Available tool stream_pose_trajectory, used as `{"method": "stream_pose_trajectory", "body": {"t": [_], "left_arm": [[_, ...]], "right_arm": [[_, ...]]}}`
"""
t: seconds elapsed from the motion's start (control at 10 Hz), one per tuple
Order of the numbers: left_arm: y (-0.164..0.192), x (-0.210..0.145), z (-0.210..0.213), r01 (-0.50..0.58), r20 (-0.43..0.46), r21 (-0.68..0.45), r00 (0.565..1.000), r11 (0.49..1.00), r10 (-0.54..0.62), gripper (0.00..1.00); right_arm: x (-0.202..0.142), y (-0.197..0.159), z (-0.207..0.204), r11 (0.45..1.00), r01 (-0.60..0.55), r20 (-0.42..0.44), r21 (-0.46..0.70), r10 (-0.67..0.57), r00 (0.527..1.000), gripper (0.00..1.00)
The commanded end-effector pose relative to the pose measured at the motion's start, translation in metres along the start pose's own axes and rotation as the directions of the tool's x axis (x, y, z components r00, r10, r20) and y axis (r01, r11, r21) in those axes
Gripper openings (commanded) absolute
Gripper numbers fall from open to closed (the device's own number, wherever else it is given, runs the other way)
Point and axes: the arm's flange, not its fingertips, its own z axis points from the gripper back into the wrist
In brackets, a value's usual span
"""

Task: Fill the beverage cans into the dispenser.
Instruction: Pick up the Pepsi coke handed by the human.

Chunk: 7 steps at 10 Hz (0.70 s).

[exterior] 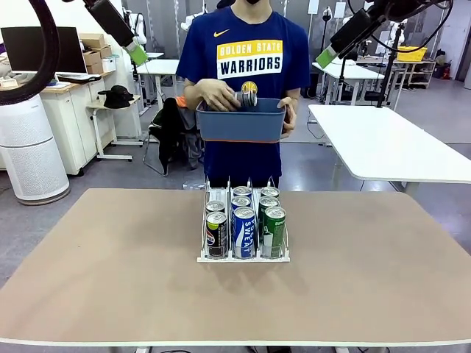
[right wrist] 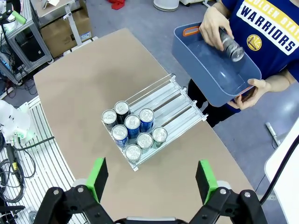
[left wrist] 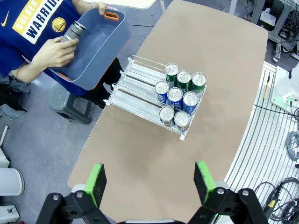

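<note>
The dispenser point(left wrist: 135, 86) sits in the middle of the tabletop point(exterior: 110, 257) with eight cans point(exterior: 243, 229) at its end nearest the robot: two black, three blue, three green. The person point(exterior: 243, 59) holds a blue-grey bin point(exterior: 239, 125) and has one more can point(exterior: 245, 98) in a hand point(exterior: 217, 94) over it. The left tool point(left wrist: 149, 164) and the right tool point(right wrist: 152, 163) hang high up, fingers wide apart, holding nothing

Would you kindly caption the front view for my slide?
Eight cans stand in the dispenser; a person holds another can over a blue-grey bin.

Table point(exterior: 110, 250) open L/R of dispenser point(left wrist: 139, 84); cans point(exterior: 243, 226) fill robot-side end, far lanes free
</note>
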Motion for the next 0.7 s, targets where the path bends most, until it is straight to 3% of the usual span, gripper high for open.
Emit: {"method": "stream_pose_trajectory", "body": {"t": [0.0, 0.6], "left_arm": [[-0.0003, -0.0022, 0.0005, 0.001, -0.006, -0.006, 1.0, 1.0, -0.001, 1.0], [-0.0003, -0.0022, 0.0005, 0.001, -0.006, -0.006, 1.0, 1.0, -0.001, 1.0]], "right_arm": [[-0.0006, 0.0014, 0.0, 1.0, -0.002, -0.002, 0.004, 0.002, 1.0, 1.0], [-0.0006, 0.0014, 0.0, 1.0, -0.002, -0.002, 0.004, 0.002, 1.0, 1.0]]}}
